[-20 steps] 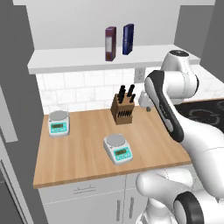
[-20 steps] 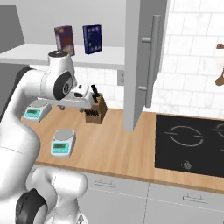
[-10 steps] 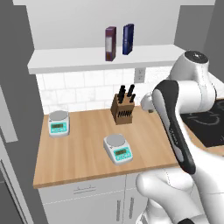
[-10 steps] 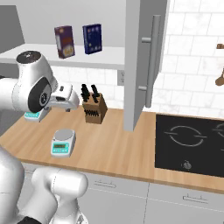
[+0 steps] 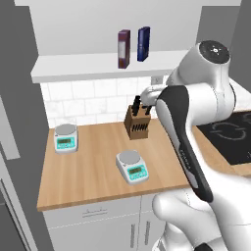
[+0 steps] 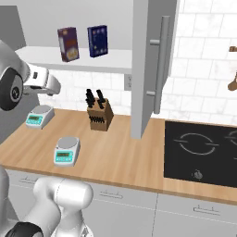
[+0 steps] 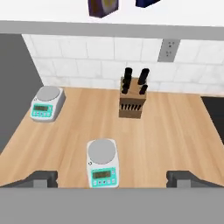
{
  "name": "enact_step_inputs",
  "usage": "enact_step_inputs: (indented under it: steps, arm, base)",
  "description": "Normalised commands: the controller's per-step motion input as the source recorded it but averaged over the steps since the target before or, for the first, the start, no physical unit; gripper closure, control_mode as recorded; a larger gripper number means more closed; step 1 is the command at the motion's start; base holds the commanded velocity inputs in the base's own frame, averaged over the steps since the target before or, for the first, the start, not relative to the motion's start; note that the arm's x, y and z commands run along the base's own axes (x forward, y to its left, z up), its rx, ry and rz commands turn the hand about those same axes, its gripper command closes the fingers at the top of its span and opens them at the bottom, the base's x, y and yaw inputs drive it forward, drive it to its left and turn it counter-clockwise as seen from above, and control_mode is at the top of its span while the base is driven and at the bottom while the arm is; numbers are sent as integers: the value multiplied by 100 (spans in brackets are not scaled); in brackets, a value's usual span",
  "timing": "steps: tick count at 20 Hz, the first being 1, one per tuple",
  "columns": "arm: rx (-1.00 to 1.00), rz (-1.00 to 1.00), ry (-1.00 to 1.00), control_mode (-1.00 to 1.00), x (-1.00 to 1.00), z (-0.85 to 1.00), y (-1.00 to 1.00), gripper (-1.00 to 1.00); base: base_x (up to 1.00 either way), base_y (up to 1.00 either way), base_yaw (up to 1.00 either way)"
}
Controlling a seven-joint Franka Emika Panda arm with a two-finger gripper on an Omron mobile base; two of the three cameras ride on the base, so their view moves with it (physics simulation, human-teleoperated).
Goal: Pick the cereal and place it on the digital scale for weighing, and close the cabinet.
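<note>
The cereal (image 5: 123, 49) (image 6: 68, 44) is a dark purple-maroon box standing upright on the white shelf of the open cabinet (image 6: 144, 69), left of a dark blue box (image 5: 143, 44) (image 6: 97, 40). Its lower end shows at the top of the hand view (image 7: 103, 6). The digital scale (image 5: 132, 166) (image 6: 66, 151) (image 7: 102, 162) lies askew near the counter's front edge with a bare platter. My gripper (image 7: 113, 178) hangs open and empty above the counter, over that scale and at about the shelf's height. My hand (image 6: 46, 84) sits left of the knife block.
A twin scale (image 5: 65, 138) (image 6: 39, 115) (image 7: 45, 103) sits square at the counter's left rear. A knife block (image 5: 137, 120) (image 6: 99, 115) (image 7: 132, 99) stands by the tiled wall. The open cabinet door with its bar handle (image 6: 160, 65) juts out over the counter beside a black cooktop (image 6: 203, 148).
The arm has drawn back from the knife block; the hand has moved up and toward the left of the right base view. The boxes and scales have not moved.
</note>
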Motion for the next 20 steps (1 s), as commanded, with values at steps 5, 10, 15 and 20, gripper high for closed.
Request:
enact_step_inputs:
  steps: [5,10,15,20]
  arm:
    - [0,0,-23,-100,0,59,45,-100]
    - [0,0,-23,-100,12,51,17,-100]
    - [0,0,-18,-100,20,55,2,-100]
    - [0,0,-14,-100,38,34,9,-100]
  base:
    - [0,0,0]
    - [0,0,0]
    - [0,0,0]
    - [0,0,0]
